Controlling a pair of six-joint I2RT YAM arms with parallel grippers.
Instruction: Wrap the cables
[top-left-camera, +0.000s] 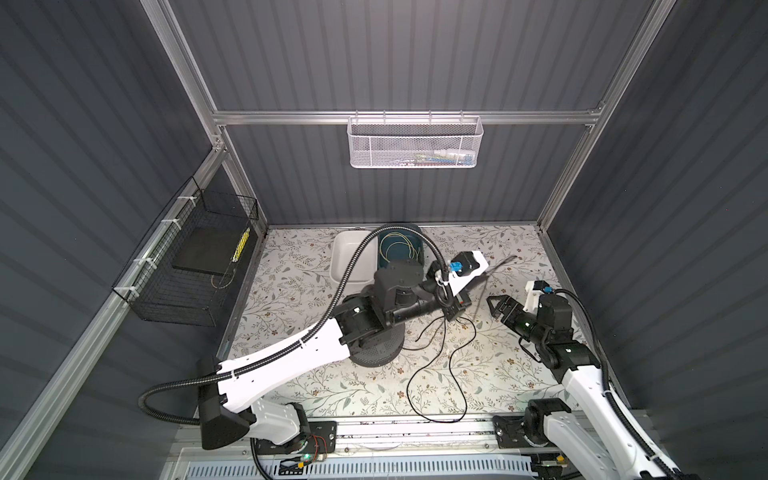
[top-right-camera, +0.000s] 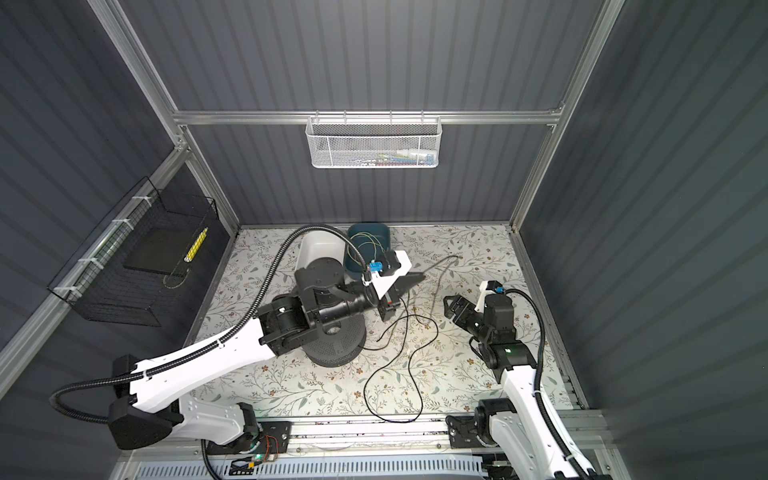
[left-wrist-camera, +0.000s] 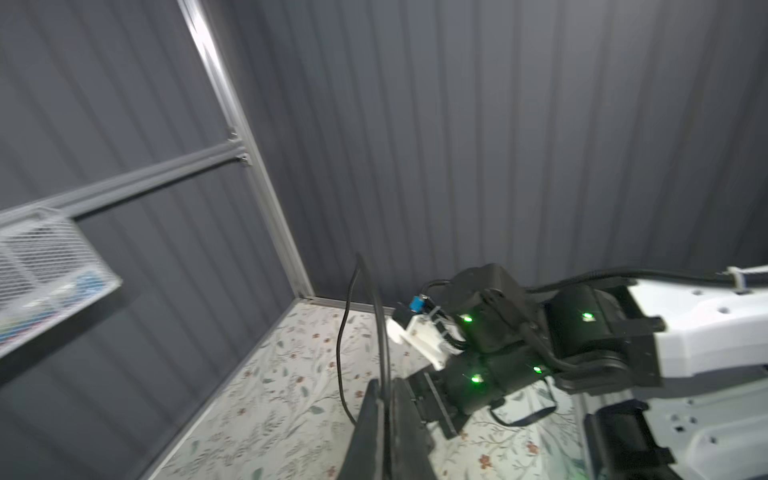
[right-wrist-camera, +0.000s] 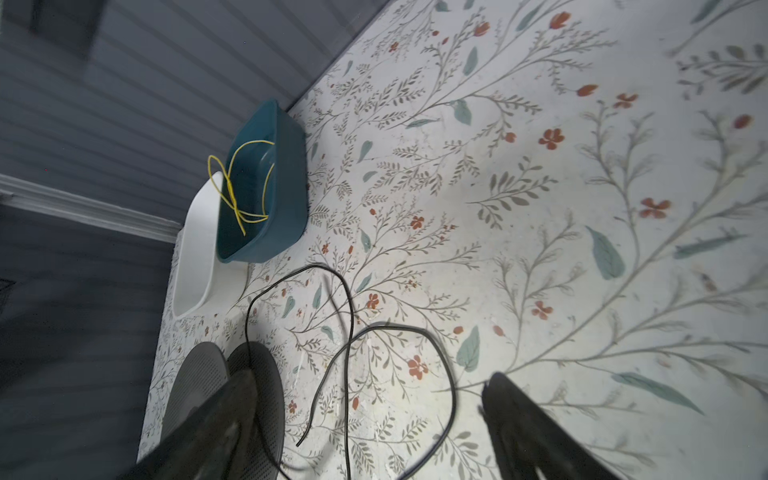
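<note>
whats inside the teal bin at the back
A loose coil of thin yellow wire lies in the teal bin, one loop sticking over the rim. Nothing else shows, but the bin's wall hides part of its floor, and the left arm covers part in both top views.

The cable (top-left-camera: 503, 263) in midair is blurred; mesh basket (top-left-camera: 374, 145) items are indistinct

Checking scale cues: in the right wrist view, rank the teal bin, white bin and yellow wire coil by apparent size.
1. teal bin
2. white bin, partly covered by the teal one
3. yellow wire coil
</note>
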